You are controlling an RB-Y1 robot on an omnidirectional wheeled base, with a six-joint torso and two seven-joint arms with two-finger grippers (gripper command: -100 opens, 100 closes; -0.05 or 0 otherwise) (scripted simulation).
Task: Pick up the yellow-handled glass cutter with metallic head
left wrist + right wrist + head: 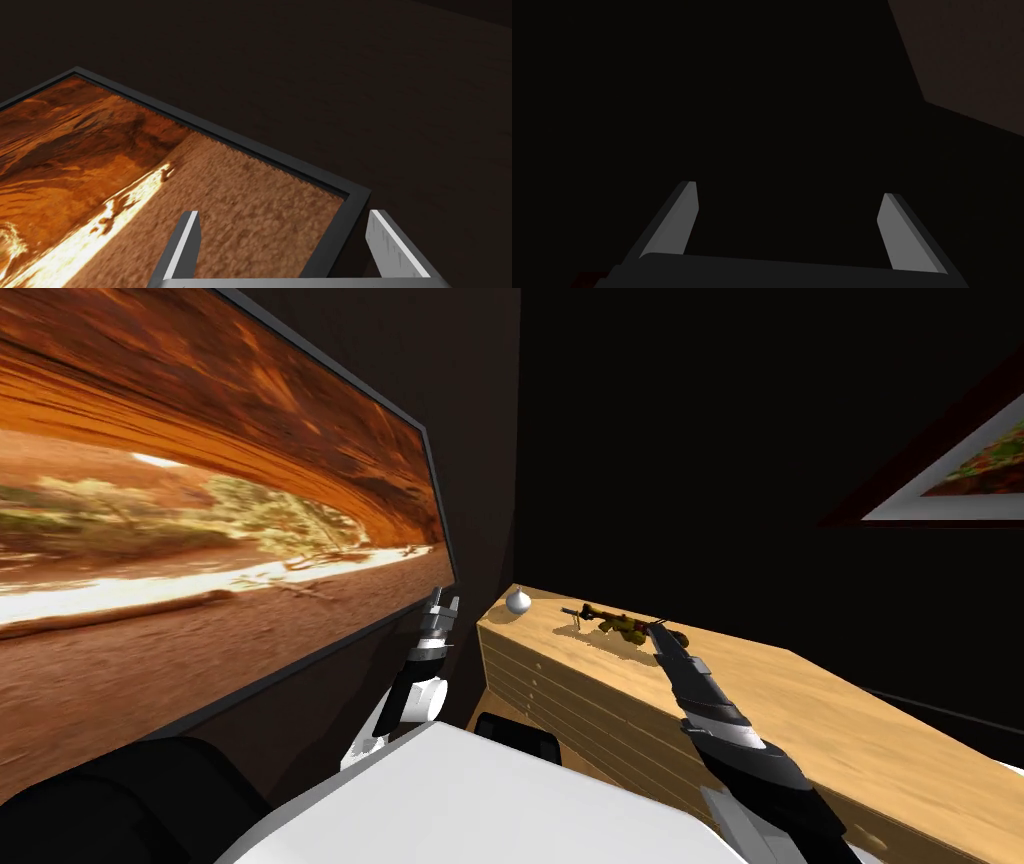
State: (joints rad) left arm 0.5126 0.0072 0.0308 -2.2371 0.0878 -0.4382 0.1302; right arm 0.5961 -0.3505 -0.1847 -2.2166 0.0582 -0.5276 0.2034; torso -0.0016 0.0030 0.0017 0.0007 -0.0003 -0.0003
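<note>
Cutter [625, 626] on dresser [800, 708] top; right gripper [789, 192] short of it, released; left gripper [285, 217] well apart, raised, also released.

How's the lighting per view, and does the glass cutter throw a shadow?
Head view: dresser top lit, glass cutter casting a faint shadow on it, black area behind. Left wrist view: framed picture bright. Right wrist view: dark, jaws dimly lit.

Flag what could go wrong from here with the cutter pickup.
The open right gripper is still short of the glass cutter, and its wrist view looks past it into darkness: closing may miss. It lies near the far edge of the wooden chest; a nudge could push it off. The open left gripper hangs close to the framed picture and might graze it.
</note>
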